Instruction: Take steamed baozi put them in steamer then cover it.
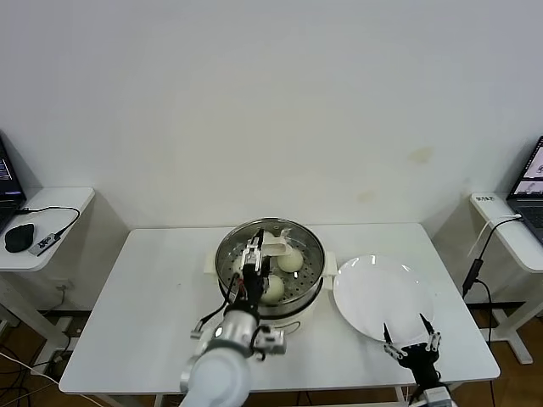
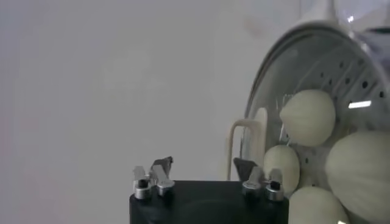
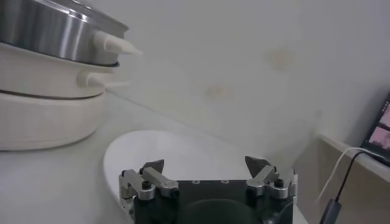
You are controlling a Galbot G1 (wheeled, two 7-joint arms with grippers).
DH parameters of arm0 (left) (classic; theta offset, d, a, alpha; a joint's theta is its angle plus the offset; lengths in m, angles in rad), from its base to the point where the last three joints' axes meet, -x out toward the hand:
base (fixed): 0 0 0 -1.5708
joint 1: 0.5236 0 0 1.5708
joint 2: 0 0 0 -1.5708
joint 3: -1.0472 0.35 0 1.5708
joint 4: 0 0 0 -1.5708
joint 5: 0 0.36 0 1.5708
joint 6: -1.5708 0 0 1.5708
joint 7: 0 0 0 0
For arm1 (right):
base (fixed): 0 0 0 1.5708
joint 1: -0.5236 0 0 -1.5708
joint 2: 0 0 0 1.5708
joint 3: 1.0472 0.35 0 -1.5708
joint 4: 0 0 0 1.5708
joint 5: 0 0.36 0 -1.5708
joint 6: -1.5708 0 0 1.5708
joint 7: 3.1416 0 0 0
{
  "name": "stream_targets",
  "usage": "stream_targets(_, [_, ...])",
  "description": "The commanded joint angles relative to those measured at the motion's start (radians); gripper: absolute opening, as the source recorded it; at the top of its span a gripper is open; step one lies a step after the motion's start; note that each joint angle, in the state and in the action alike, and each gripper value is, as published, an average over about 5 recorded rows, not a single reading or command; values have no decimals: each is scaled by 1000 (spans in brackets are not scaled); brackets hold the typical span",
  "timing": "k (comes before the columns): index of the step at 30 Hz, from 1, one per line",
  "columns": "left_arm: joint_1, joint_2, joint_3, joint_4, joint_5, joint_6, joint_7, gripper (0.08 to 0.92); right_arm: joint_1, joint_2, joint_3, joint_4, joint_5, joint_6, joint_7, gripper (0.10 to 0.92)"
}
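A round shiny steel steamer (image 1: 307,254) with a perforated floor sits on a cream-white pot base (image 1: 288,320) near the middle of a white table (image 1: 144,297). A clear glass lid (image 1: 280,233) with a metal rim lies on the steamer, its cream-white bar handle (image 1: 275,248) pointing up over the centre. Through the glass the smooth, rounded, cream-white buns (image 1: 290,260) are visible on the steamer floor; the head view resolves two clearly, while the left wrist view shows four (image 2: 308,117) packed close together. The left gripper (image 1: 250,273) hangs just above the lid, directly over the near end of the handle, with its dark fingers spread wide and nothing held between them; in its wrist view the looped handle (image 2: 239,143) stands at the right-hand one of the two fingertips, free of both, as far as can be told. A flat, glossy white plate (image 1: 386,297) lies just beside the steamer on the robot's right, bare. The right gripper (image 1: 411,337) sits low at the near edge of the plate, jaws fully spread and empty, well apart from the steamer. From its wrist view the steamer's steel wall (image 3: 49,30) and stubby cream side handles (image 3: 116,44) show above the plate's rim (image 3: 113,164).
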Motion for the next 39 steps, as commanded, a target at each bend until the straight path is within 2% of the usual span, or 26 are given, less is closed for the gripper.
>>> stream_targets(1, [432,82,-290,-278,-644,-163,-269,808,-3,-7,-4,2,15,-1,-2,823])
stream_targets(5, [494,82,-488,-169,-1201,-407,-403,822,-6,-3,-12,-1,14,1,-3,823])
stream_targets(7, [514,68,-534,-127,-1365,-450,-451,822,-9,-1,-16,1,12,3,-4,823])
stream_targets(11, [561,38,-548,-94,-1542,-441,-507,823,-27,-9,-26,10,22,4,-8,823])
stream_targets(16, [606,8,-531,-68,-1610,-510,-565,823,-78,-30,-37,37,83,-8,-23,823])
stream_targets(23, [621,-13,-548,18,-1644,-583,-555,823,-135,-58,-74,91,162,-17,-40,823])
stream_targets(39, [662,-67,-519,27,-1606,-531,-508,823,-173,-72,-134,195,251,-99,-58,823])
